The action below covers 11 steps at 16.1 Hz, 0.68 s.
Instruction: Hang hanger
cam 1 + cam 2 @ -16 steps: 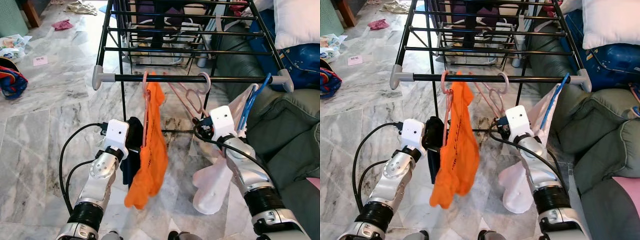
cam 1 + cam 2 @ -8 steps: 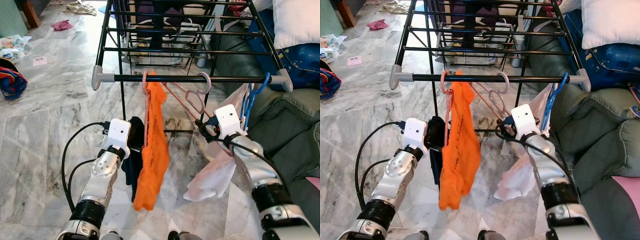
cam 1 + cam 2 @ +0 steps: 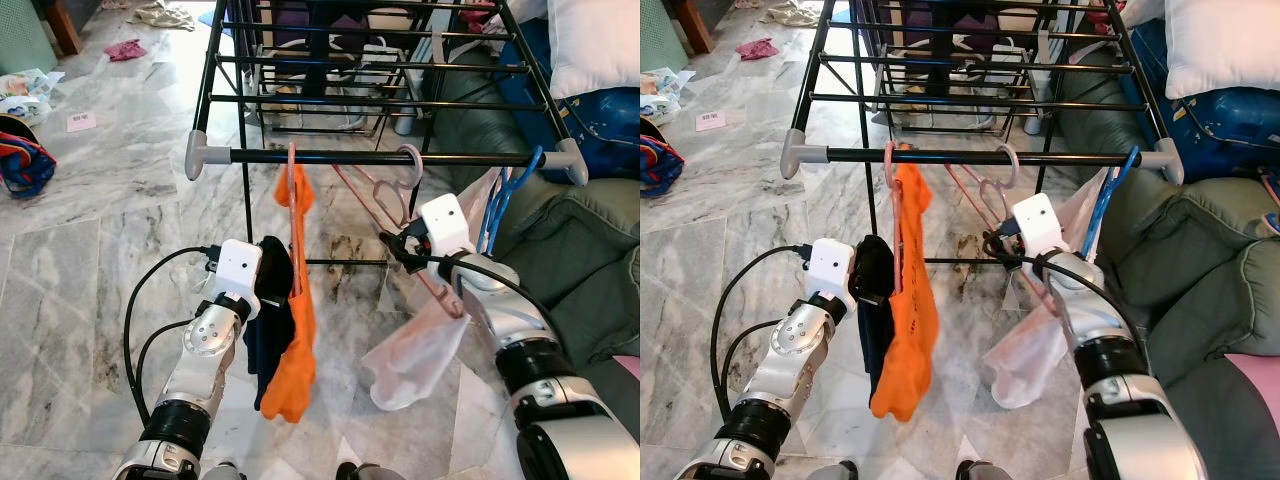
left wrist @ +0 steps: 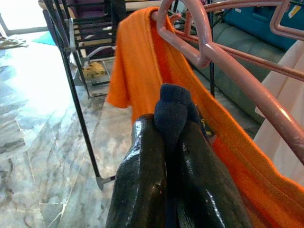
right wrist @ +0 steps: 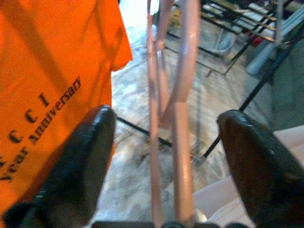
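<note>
The pink hanger [image 3: 400, 190] is hooked on the rail [image 3: 380, 157]; right gripper [image 5: 164, 156] jaws are spread around it, left gripper [image 4: 166, 142] jaws pinch a dark cloth.

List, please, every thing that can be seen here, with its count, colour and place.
rack: one, black, grey rail ends, in front of the robot
pink hangers: at least two, on the front rail
shirt: one, orange, on the left pink hanger
blue hanger: one, right end of the rail
pale garment: one, hanging by the right arm
dark cloth: one, navy, in the left jaws
sofa: one, grey-green, at right
pillow: one, white, upper right
floor: grey marble, clothes scattered at far left
left gripper: shut on the dark cloth
right gripper: open around a pink hanger
</note>
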Tool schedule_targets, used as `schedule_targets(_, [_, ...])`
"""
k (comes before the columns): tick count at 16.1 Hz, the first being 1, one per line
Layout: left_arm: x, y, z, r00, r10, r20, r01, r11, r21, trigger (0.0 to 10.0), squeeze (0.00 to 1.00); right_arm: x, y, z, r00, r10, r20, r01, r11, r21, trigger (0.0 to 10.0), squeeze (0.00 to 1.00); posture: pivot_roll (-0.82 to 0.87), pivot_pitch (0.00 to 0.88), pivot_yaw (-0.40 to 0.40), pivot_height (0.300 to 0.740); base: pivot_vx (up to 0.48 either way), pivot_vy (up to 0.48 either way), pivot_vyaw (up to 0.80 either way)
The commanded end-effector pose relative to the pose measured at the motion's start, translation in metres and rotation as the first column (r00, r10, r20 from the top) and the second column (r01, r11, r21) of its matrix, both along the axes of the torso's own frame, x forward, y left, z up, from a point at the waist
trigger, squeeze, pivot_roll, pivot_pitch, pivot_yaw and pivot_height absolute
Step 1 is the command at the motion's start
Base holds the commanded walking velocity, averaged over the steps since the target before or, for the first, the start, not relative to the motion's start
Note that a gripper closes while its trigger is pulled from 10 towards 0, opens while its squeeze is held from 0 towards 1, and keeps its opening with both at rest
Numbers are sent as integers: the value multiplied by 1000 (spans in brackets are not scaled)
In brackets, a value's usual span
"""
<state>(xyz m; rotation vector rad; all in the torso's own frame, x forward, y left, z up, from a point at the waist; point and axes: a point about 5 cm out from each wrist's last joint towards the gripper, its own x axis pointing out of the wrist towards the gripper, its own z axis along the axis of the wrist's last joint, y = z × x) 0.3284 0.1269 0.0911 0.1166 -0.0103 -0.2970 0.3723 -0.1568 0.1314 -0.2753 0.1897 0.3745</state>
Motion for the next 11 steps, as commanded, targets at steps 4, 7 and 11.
schedule_targets(4, [0, -4, 1, 1000, -9, 7, 9, 1000, 12, 10000, 0, 3, 3, -2, 1000, -4, -25, 5, 999, 32, 0, 0, 18, 157, -51, 740, 0, 0, 0])
schedule_targets(7, [1, -3, 1, 1000, -9, 6, 9, 1000, 15, 10000, 0, 4, 2, -5, 999, -27, -34, 28, 999, 40, 0, 0, 18, 156, -47, 740, 0, 0, 0])
schedule_targets(11, [1, -4, 1, 1000, -13, 6, 13, 1000, 17, 10000, 0, 4, -3, -7, 997, -67, -27, 68, 997, 22, 0, 0, 18, 156, -46, 740, 0, 0, 0])
